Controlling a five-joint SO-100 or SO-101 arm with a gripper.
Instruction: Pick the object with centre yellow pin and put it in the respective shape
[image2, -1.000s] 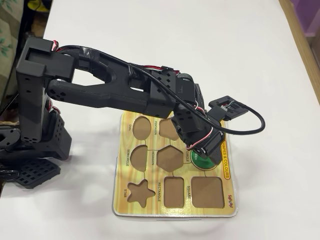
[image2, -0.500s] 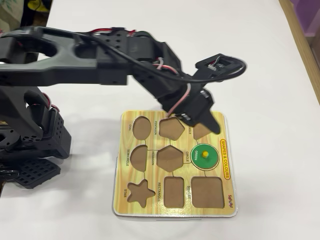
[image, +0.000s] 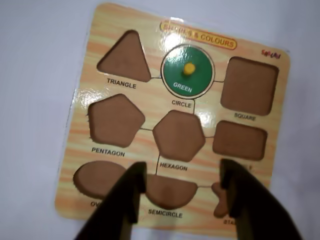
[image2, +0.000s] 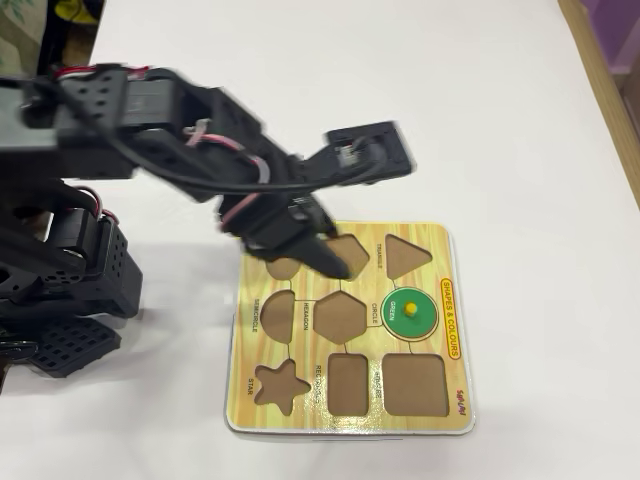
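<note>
White surface (image2: 500, 120), plain and matte, carrying one puzzle board and the base of one black arm at the left of the overhead view.

Item: puzzle board (image2: 452, 400), yellow wood-grain, lying flat, titled SHAPES & COLOURS. Brown cut-outs lettered TRIANGLE, SQUARE, PENTAGON, HEXAGON, SEMICIRCLE, with an oval, a star and a rectangle partly hidden in the wrist view. All of these are empty.

Item: object with centre yellow pin (image: 188, 70) (image2: 408, 312), a green-faced disc lettered GREEN. Location: seated flush in the CIRCLE cut-out (image: 206, 92), only a thin pale ring showing around it, between the triangle and square cut-outs in the wrist view. It lies level with the board face, which suggests the recess matches its outline; the raised pin would be the only purchase for a grasp.

Item: end effector (image: 182, 172) (image2: 335, 262), black, two fingers (image: 132, 192) spread wide with nothing between them. It hangs over the oval and pentagon side of the board, well apart from the disc, the wrist camera looking down past both fingers at the whole board.

Assessment: the placement reads as complete, since the disc sits in its matching recess and the fingers are empty and clear of it. No other loose pieces visible.
</note>
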